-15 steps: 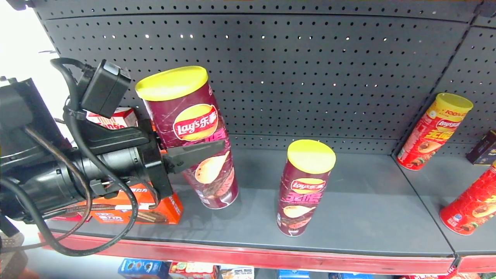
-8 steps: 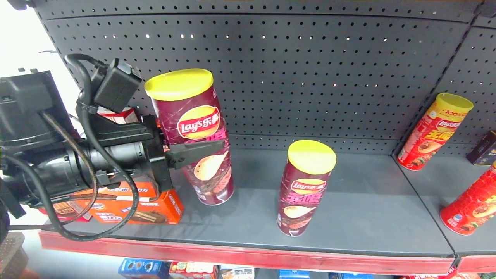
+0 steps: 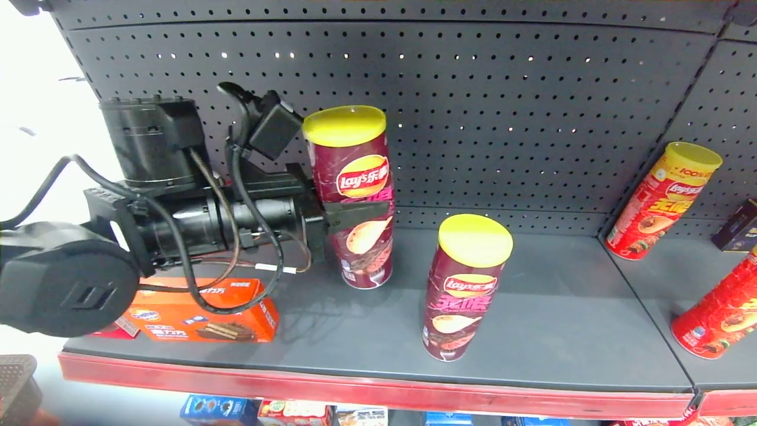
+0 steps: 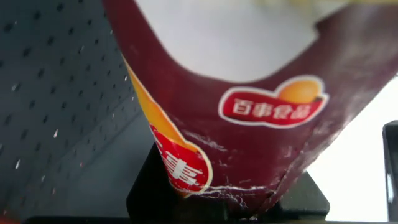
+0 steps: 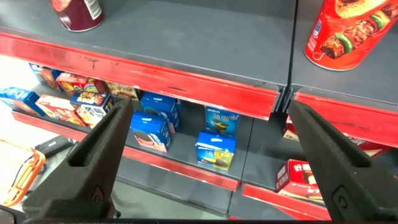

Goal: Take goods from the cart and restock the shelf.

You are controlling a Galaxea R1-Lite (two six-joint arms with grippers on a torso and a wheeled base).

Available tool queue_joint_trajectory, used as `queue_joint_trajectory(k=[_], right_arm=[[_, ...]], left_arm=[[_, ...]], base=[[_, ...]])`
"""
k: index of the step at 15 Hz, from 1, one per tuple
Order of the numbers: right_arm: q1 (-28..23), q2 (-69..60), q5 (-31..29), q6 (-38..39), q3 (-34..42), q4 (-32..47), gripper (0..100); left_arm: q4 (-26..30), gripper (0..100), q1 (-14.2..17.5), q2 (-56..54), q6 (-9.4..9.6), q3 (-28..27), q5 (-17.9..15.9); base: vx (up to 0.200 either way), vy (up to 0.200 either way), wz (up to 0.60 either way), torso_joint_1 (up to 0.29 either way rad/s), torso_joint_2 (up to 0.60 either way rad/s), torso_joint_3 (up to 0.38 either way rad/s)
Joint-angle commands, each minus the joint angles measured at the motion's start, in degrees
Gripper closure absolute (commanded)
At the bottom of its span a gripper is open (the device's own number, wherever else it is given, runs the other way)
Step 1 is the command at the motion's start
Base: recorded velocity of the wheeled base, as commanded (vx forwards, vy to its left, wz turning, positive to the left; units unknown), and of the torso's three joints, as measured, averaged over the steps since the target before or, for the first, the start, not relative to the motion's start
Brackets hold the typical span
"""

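The right gripper (image 5: 208,107) hangs nearest, lower than and in front of the free-standing maroon chip can with a yellow lid (image 3: 467,284). Its two black fingers are spread wide with nothing between them. Left of that can, by the front edge, lies a flat orange biscuit box (image 3: 201,313). Behind and left of the can, the left gripper (image 3: 365,216) is clamped around the middle of a second maroon chip can (image 3: 350,171). This one is held upright well in front of the dark pegboard back wall (image 3: 502,118). Whether its base touches the grey shelf board (image 3: 562,319) is unclear.
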Motion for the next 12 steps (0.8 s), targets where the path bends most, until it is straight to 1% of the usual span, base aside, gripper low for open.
queue_joint_trajectory(k=[1, 2, 3, 4, 5, 6, 10, 11, 12], right_arm=[[0.0, 0.2, 0.0, 0.0, 0.0, -0.1, 0], [0.0, 0.2, 0.0, 0.0, 0.0, -0.1, 0], [0.0, 0.2, 0.0, 0.0, 0.0, 0.0, 0], [0.0, 0.3, 0.0, 0.0, 0.0, -0.1, 0], [0.0, 0.2, 0.0, 0.0, 0.0, -0.1, 0], [0.0, 0.2, 0.0, 0.0, 0.0, 0.0, 0], [0.0, 0.2, 0.0, 0.0, 0.0, -0.1, 0], [0.0, 0.2, 0.0, 0.0, 0.0, -0.1, 0], [0.0, 0.2, 0.0, 0.0, 0.0, 0.0, 0]], left_arm=[[2.2, 100, -0.5, 7.8, 0.41, -7.0, -1.3], [4.6, 100, -0.8, 9.6, 0.68, -10.1, -1.6], [5.8, 100, -0.8, 11.4, 0.77, -12.8, -2.0], [6.7, 100, -0.6, 14.2, 0.94, -16.5, -3.0], [6.8, 100, -0.5, 14.5, 0.94, -17.1, -3.1], [7.2, 100, -0.3, 17.9, 0.94, -20.8, -4.6], [7.5, 100, -0.3, 24.3, 0.94, -28.1, -4.7], [7.4, 100, -0.3, 24.5, 0.94, -28.4, -4.7], [7.4, 100, -0.3, 26.4, 0.94, -30.4, -4.7]], base=[[0.0, 0.0, 0.0, 0.0, 0.0, 0.0], [0.0, 0.0, 0.0, 0.0, 0.0, 0.0], [0.0, 0.0, 0.0, 0.0, 0.0, 0.0], [0.0, 0.0, 0.0, 0.0, 0.0, 0.0], [0.0, 0.0, 0.0, 0.0, 0.0, 0.0], [0.0, 0.0, 0.0, 0.0, 0.0, 0.0], [0.0, 0.0, 0.0, 0.0, 0.0, 0.0], [0.0, 0.0, 0.0, 0.0, 0.0, 0.0], [0.0, 0.0, 0.0, 0.0, 0.0, 0.0]])
